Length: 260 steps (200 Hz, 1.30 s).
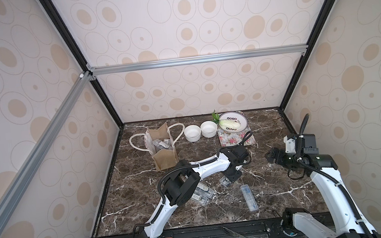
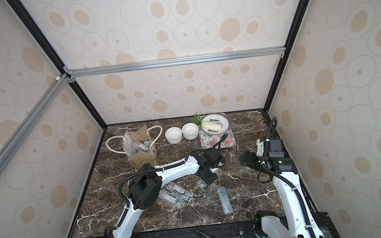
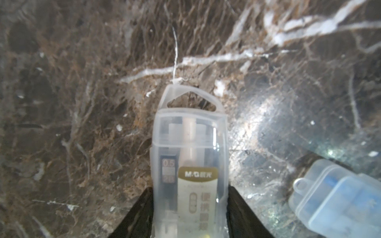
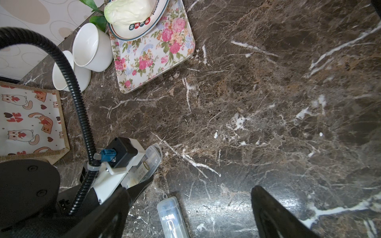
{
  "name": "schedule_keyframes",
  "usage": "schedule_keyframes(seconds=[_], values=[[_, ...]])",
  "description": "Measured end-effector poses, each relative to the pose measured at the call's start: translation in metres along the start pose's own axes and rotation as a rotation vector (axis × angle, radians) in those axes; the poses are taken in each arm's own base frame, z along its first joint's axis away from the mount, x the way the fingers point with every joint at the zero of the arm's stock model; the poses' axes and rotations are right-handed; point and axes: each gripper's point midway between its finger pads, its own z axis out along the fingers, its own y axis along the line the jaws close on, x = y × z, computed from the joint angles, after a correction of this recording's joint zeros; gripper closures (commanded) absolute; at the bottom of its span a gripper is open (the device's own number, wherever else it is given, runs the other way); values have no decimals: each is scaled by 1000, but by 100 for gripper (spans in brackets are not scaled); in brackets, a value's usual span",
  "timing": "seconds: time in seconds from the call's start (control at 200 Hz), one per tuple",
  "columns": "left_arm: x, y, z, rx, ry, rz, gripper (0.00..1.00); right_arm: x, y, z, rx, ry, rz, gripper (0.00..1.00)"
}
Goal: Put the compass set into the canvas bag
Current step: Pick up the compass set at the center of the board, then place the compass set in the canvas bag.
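Left wrist view: my left claw (image 3: 189,193) is clamped on a clear plastic compass-set case (image 3: 189,144) lying on the brown marble counter (image 3: 82,103). Right claw (image 4: 191,193) is apart and empty. The tan burlap canvas bag (image 1: 166,160) holds clear cases (image 1: 161,145). I see three other cases (image 1: 249,198) on the counter, so I judge the task partway done.

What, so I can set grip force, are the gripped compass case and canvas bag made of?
The compass case: clear hard plastic, apparently, glossy; label and contents show through. The canvas bag: coarse tan burlap-like weave, matte, with white printed cloth sides.
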Motion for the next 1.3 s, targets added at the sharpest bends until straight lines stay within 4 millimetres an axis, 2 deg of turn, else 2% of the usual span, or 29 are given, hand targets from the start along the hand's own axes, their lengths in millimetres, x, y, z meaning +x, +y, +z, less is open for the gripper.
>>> schedule_keyframes(seconds=[0.21,0.335,0.445,0.545,0.64,0.735,0.84,0.92,1.02,1.08,1.16,1.3], values=[[0,1,-1,-5,-2,-4,50,2,-1,1,2,4,2,5],[-4,9,-11,-28,-12,-25,53,1,-1,1,1,2,1,5],[-18,23,-39,-55,-74,-59,53,1,-1,1,0,3,1,6],[-35,44,-85,-81,-169,-106,53,1,-1,1,-1,0,1,6],[-48,76,-136,-120,-273,-172,53,3,-1,3,-4,2,2,6],[-48,122,-184,-176,-363,-266,54,2,0,4,-12,1,3,6],[-28,188,-226,-261,-428,-416,54,1,2,6,-28,-3,4,6],[-2,243,-250,-331,-455,-552,54,3,2,9,-34,7,7,6],[34,299,-266,-406,-462,-693,54,5,3,12,-39,23,11,6],[55,325,-270,-441,-451,-752,54,5,3,14,-41,27,12,6],[76,345,-268,-468,-426,-793,54,5,3,15,-42,31,12,6],[97,361,-256,-492,-379,-784,54,5,2,20,-41,43,16,6]])
